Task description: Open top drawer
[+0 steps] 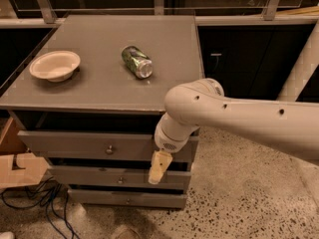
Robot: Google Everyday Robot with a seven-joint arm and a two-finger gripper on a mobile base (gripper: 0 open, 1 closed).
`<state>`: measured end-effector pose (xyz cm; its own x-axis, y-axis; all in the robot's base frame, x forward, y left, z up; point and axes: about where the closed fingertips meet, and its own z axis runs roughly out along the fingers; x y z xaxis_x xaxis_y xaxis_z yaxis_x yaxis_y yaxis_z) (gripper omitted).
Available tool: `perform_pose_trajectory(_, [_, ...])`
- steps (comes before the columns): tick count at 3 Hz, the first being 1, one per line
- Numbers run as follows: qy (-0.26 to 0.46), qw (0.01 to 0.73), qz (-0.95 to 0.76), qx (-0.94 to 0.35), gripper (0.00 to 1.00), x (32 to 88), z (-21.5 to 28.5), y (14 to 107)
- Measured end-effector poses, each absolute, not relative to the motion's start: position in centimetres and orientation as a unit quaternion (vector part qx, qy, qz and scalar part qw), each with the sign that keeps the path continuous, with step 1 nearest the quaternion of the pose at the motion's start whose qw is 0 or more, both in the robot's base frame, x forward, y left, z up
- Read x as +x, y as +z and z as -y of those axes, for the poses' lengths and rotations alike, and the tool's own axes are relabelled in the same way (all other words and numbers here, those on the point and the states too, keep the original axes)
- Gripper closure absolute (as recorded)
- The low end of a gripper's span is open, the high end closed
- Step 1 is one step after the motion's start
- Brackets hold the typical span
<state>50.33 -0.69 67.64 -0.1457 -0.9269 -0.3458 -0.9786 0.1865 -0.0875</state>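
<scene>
- One cabinet (99,91), grey, with three drawers stacked in its front, each with one small round knob.
- The top drawer (65,143) sits right under the cabinet's top, with a dark gap showing above its front. Its knob (110,149) is about mid-front.
- Two thinner drawers below: the middle drawer (84,176) and the bottom drawer (99,197).
- One gripper (157,169), cream-coloured, hanging point-down off the big white arm (239,118). It's in front of the top drawer's lower edge, right of the knob and not on it, overlapping the middle drawer. Honestly can't tell whether it's released or clenched; nothing is in its grasp that I can see.
- On top: one white bowl (55,65) at the left and one can (137,61) lying on its side near the middle, well apart.
- Floor on the left: one cardboard box (17,169) and a tangle of black cables (37,203).
</scene>
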Motion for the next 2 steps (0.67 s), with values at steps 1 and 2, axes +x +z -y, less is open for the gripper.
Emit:
perform_pose_trajectory(1, [0.081,0.150,-0.751,-0.638,0.00,50.9,0.3,66.3])
perform_pose_trajectory(2, [0.083,0.134,-0.750,-0.643,0.00,51.1,-0.1,64.9])
